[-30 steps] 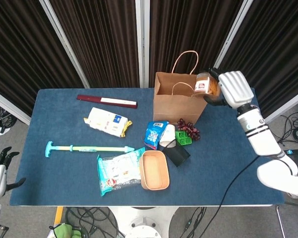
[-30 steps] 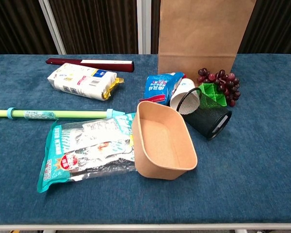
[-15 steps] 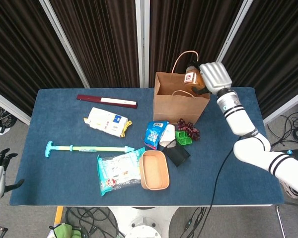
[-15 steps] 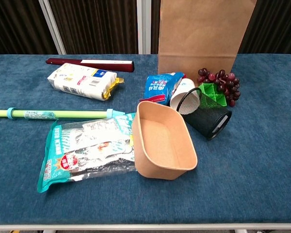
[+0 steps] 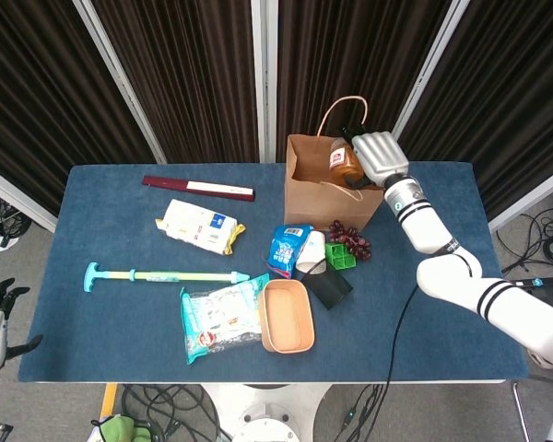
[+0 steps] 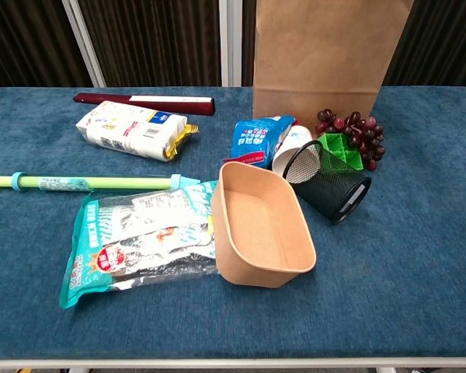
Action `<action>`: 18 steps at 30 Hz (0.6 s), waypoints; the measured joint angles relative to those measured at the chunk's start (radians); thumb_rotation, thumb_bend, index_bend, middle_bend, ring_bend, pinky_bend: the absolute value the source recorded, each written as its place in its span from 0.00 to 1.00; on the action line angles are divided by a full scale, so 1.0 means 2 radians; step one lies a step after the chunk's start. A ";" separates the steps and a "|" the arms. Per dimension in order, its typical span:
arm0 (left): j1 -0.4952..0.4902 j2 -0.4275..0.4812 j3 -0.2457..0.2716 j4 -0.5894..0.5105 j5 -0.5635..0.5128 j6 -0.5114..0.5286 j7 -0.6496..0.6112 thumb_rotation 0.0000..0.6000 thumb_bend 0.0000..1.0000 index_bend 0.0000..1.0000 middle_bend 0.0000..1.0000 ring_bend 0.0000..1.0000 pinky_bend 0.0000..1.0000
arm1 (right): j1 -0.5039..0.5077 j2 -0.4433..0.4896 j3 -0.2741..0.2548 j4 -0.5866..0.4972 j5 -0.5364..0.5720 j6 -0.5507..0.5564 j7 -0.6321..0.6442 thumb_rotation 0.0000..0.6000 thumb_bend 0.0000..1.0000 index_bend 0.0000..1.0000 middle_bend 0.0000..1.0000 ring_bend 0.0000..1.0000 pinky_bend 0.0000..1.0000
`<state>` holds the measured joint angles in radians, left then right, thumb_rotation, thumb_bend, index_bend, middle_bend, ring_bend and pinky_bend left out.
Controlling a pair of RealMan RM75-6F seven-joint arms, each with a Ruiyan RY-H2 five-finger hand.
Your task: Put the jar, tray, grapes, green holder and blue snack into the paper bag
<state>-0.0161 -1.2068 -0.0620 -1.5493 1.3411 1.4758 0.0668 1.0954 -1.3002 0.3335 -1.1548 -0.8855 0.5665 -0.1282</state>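
Since a second ago, the right hand (image 5: 380,157) had carried the jar (image 5: 344,160) left, over the paper bag (image 5: 332,191). Its fingers had opened to release the jar, inside the bag's open mouth.

Even, bright overhead light is falling on the blue table (image 5: 120,313), giving only soft, short shadows under things. Both views are staying sharp, with no motion blur. Mild glare is showing on the foil snack packet (image 6: 140,241), while the dark curtains (image 5: 184,74) are reading dim.
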 measured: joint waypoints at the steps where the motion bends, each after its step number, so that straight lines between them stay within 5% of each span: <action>1: 0.000 0.000 0.000 0.000 0.001 0.000 0.000 1.00 0.09 0.30 0.24 0.23 0.23 | -0.001 0.002 0.000 -0.002 0.001 0.002 0.002 1.00 0.25 0.02 0.14 0.06 0.23; 11: 0.000 0.000 -0.002 -0.001 0.003 0.002 0.001 1.00 0.10 0.30 0.24 0.24 0.23 | -0.021 0.036 0.010 -0.058 -0.027 0.037 0.033 1.00 0.25 0.01 0.15 0.07 0.22; 18: -0.005 0.002 -0.005 -0.001 0.009 0.001 0.003 1.00 0.09 0.30 0.24 0.24 0.23 | -0.090 0.102 0.017 -0.165 -0.130 0.130 0.109 1.00 0.22 0.11 0.24 0.12 0.27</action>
<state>-0.0262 -1.2020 -0.0713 -1.5518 1.3584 1.4780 0.0728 0.9148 -1.0969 0.3667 -1.4844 -1.1446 0.8258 0.0899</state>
